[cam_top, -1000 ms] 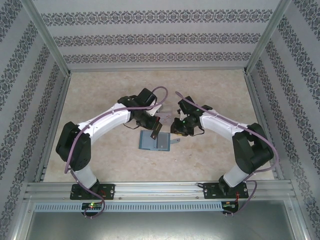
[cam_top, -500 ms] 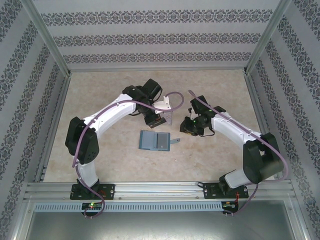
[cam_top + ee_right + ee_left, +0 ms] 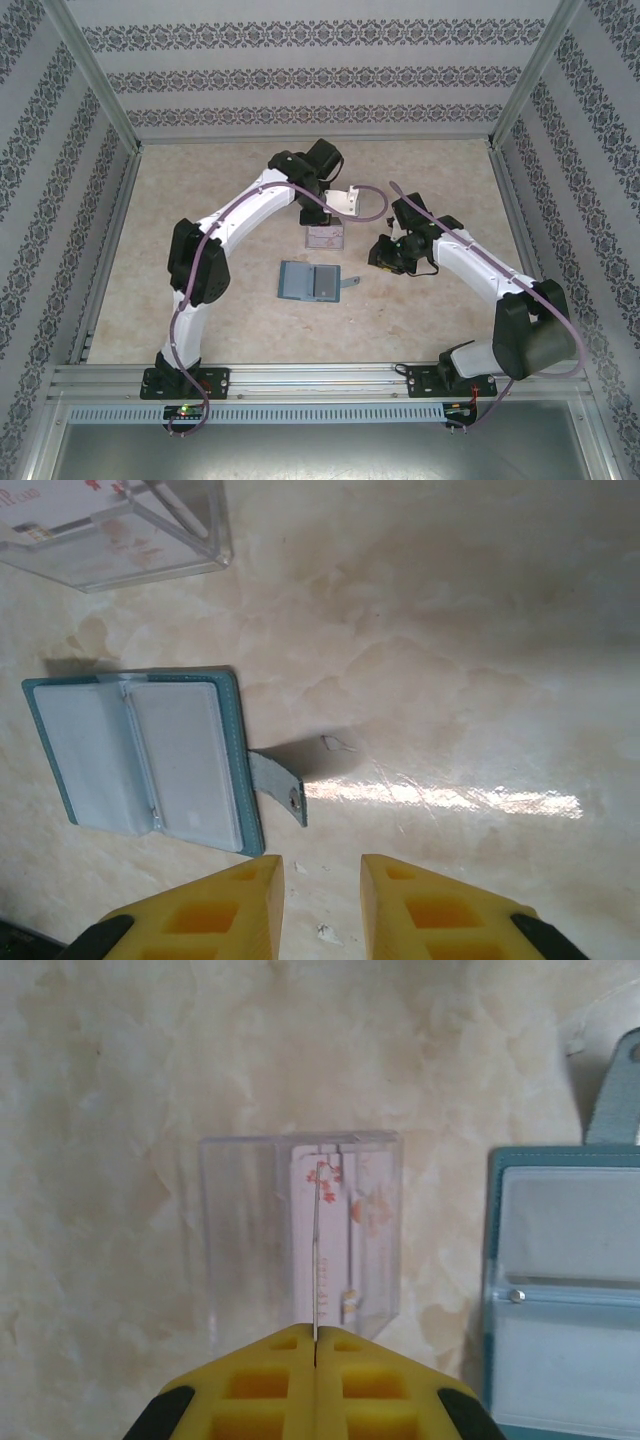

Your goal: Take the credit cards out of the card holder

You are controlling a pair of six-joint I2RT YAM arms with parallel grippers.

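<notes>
One card holder [image 3: 308, 281], one clear tray [image 3: 240, 1240], one card [image 3: 315, 1250] in left hand [image 3: 315, 1345].

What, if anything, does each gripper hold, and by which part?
The left gripper pinches a credit card by its near edge; the card is seen edge-on. The right gripper holds nothing.

The card holder [image 3: 308, 282] lies open on the desk [image 3: 400, 325], its tab [image 3: 350, 282] sticking out to its right. Just behind it sits the clear tray [image 3: 240, 1240], with a credit card [image 3: 338, 1250] flat inside. Above the tray, the left gripper [image 3: 315, 1345] pinches a second card [image 3: 317, 1260] on edge between its jaws. The right gripper [image 3: 322, 880] hangs right of the card holder, beyond the tab.
</notes>
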